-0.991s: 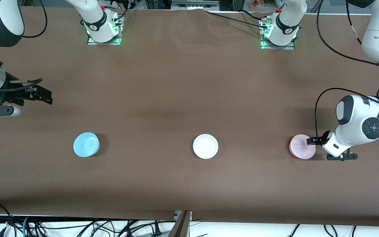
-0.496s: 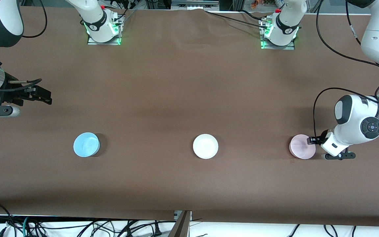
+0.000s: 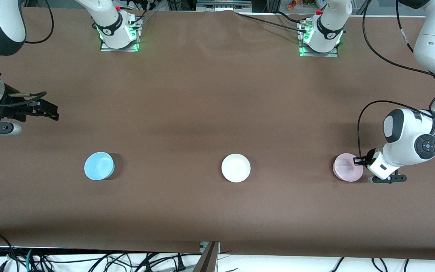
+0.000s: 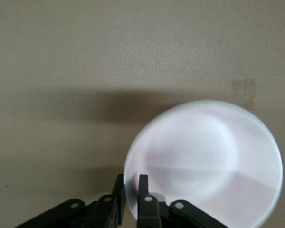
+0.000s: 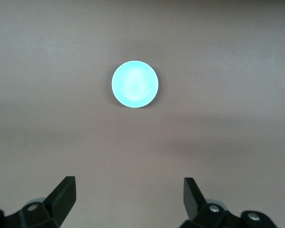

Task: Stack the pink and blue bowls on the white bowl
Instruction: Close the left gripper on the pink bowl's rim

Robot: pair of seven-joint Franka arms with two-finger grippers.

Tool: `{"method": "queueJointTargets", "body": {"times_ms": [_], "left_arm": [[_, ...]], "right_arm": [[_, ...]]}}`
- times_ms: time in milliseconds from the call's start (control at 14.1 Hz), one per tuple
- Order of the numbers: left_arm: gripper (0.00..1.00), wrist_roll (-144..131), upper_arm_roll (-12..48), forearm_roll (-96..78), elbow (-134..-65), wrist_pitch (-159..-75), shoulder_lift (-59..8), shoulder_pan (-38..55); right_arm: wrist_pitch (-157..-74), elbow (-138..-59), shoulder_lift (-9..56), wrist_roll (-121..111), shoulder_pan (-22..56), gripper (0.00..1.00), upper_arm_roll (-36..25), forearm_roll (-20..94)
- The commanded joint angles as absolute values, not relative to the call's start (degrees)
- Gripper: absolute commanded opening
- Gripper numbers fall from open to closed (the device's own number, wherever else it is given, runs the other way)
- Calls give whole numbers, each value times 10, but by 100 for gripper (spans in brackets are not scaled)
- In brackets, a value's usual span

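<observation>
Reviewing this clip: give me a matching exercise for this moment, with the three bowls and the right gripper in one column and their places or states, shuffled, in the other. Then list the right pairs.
Things:
1. pink bowl
2. blue bowl
3. white bowl
4. right gripper

Places or states:
A. alone mid-table, between the other two bowls
B. rim pinched by the left gripper, at the left arm's end
C. open, up in the air at the right arm's end
D. untouched on the table, at the right arm's end

Pairs: 1-B, 2-D, 3-A, 4-C
</observation>
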State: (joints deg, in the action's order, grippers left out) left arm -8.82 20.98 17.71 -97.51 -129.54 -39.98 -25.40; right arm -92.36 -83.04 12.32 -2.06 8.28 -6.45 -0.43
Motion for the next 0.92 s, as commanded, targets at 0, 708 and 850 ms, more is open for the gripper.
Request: {"method": "queueJointTargets", "body": {"times_ms": [0, 708, 850], "left_arm": [[3, -91, 212, 168, -997, -1302, -377, -254], [0, -156, 240, 109, -976, -1300, -367, -249], [0, -220, 272, 109, -976, -1296, -360, -250]], "right_arm": [[-927, -826, 129, -17, 68, 100, -62, 4], [-923, -832, 149, -28, 66, 100, -62, 4], [-929, -833, 160, -27, 67, 100, -62, 4]]}}
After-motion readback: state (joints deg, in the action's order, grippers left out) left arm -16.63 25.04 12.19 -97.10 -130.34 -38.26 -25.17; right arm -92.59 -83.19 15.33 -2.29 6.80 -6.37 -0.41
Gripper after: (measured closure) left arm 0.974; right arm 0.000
